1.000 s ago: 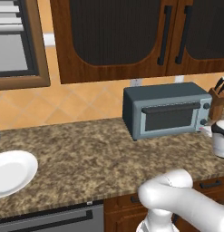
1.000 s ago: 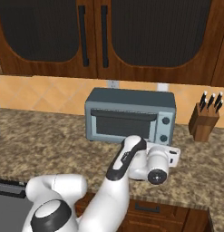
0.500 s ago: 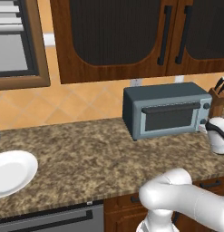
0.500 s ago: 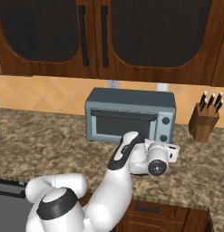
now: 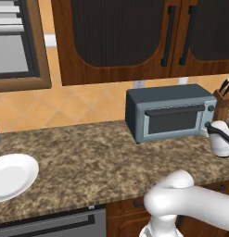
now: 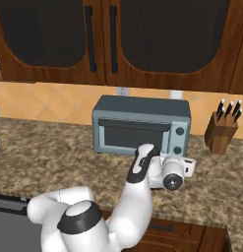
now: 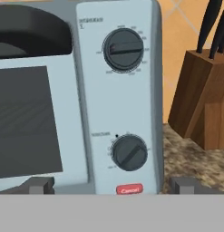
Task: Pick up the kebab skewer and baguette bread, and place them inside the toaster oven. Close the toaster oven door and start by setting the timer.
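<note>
Granite counter (image 5: 88, 157) running under dark cabinets in the left base view, oven (image 5: 169, 112) sitting at the right end, door looking shut.

Right base view — the gripper (image 6: 184, 167) is hovering just in front of the oven's knob side.

Hand view: fingertips (image 7: 41, 185) are spread wide and holding nothing, framing the lower knob (image 7: 129, 152). Looks like the timer step, so next it's needing to close in and twist.

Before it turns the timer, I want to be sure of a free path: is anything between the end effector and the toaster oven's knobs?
Nothing visible is. In the hand view the end effector faces the toaster oven control panel directly, with the upper knob and lower knob unobstructed. The knife block stands off to the side.
</note>
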You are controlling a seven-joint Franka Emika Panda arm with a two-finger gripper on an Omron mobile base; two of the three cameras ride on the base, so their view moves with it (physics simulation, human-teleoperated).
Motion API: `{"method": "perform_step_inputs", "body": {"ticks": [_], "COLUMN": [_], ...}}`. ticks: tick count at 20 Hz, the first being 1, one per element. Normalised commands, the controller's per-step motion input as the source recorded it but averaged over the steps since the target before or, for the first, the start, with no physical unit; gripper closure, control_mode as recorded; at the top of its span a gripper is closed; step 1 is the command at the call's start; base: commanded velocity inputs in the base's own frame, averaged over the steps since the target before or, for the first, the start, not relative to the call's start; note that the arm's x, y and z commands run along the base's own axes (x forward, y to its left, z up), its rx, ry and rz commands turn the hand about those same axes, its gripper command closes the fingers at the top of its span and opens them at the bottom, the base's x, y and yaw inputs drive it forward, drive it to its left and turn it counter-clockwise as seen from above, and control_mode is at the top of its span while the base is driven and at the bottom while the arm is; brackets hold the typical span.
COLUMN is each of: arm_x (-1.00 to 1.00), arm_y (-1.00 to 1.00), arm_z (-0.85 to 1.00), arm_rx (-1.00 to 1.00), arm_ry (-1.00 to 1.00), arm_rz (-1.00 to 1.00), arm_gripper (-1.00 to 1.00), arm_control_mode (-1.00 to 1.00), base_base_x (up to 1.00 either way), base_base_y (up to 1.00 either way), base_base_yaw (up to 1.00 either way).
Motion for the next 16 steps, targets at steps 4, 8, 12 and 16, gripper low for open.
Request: {"method": "perform_step_inputs", "body": {"ticks": [4,8,12,16], "arm_x": [0.27,0.28,0.16,0.08], "arm_y": [-0.1,-0.02,-0.01,-0.01], "arm_z": [0.0,0.0,0.0,0.0], "arm_rx": [0.0,0.0,0.0,0.0], "arm_ry": [0.0,0.0,0.0,0.0], "arm_rz": [0.0,0.0,0.0,0.0], "arm_gripper": [-1.0,-1.0,-1.0,-1.0], "arm_control_mode": [-1.0,-1.0,-1.0,-1.0], "base_base_x": [0.0,0.0,0.0,0.0], "base_base_y": [0.0,0.0,0.0,0.0], "base_base_yaw": [0.0,0.0,0.0,0.0]}}
